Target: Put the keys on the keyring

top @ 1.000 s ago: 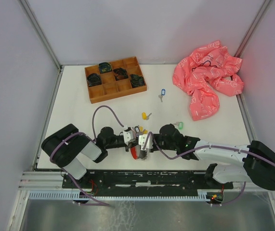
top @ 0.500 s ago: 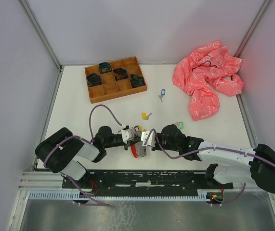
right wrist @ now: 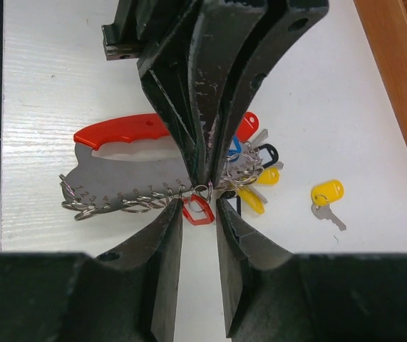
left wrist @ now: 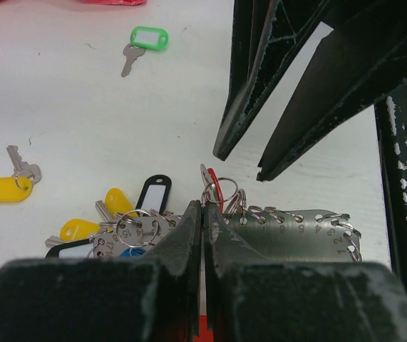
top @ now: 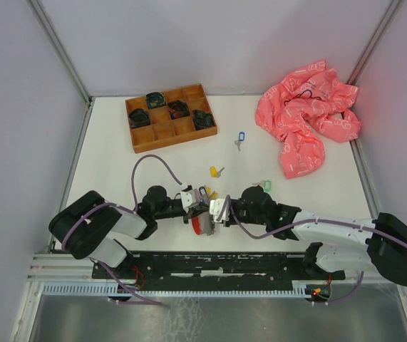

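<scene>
L gripper (left wrist: pixel 203 208) closed, pinching keyring (right wrist: pixel 202 189) at front centre of table (top: pixel 110 171), next to numbered plate (right wrist: pixel 128 191). R gripper (right wrist: pixel 199 205) jaws partly apart, either side of red tag (right wrist: pixel 197 212). Wooden tray (top: pixel 164 132) at rear: 4 compartments hold dark coiled items (top: pixel 178 108). Loose keys (top: pixel 215 171) mid-table

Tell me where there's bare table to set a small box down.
Bare: the left strip between the wooden tray and the left arm; the right patch between the pink cloth and the right arm. Crowded: the near middle, where left gripper and right gripper meet at the keyring, loose keys just beyond.
</scene>
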`<state>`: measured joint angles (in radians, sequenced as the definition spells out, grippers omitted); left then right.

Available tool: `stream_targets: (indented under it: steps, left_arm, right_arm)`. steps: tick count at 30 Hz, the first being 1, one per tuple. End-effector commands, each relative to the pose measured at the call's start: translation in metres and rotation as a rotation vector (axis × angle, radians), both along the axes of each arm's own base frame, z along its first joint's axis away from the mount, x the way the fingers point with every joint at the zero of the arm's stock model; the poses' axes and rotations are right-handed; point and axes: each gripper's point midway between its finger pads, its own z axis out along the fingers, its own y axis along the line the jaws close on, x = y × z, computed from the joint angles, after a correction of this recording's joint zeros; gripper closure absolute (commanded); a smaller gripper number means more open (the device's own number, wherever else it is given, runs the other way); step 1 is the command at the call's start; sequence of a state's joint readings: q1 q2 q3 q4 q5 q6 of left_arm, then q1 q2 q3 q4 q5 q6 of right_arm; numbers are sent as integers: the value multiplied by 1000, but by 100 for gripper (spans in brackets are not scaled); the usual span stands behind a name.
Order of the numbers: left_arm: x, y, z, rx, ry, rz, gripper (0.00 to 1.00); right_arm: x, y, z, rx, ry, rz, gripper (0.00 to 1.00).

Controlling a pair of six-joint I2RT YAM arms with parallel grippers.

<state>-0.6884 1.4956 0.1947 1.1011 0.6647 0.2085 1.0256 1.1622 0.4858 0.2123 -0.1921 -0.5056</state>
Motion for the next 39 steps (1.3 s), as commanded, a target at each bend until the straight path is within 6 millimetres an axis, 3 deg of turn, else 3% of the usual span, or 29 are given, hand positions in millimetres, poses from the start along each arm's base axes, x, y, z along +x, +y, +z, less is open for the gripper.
stream_targets:
  steps: [1,7,13,19,29,31,36,39]
  left_arm:
    - [7,-9,24,-64,-17,-4,97]
    - [8,-10,24,-67,2,-3,97]
    - [7,-11,25,-69,5,-9,97]
    - [6,-10,23,-64,10,-12,97]
    - [5,-10,25,-67,7,-12,97]
    - [5,-10,26,-69,6,-12,97]
    - [6,-8,26,-67,3,-5,97]
    - [8,-6,28,-71,-1,18,97]
  right_arm:
    - [2,20,19,66,-37,62,66]
    - [13,19,4,26,-32,3,65]
    - [25,18,5,44,-57,-66,65]
    - [28,17,8,59,-66,-86,68]
    - [24,18,-5,7,-24,-68,75]
    - [24,17,-9,-5,-18,-65,79]
    - [28,10,-13,-29,-30,-101,97]
    - [30,5,-13,-32,-39,-122,99]
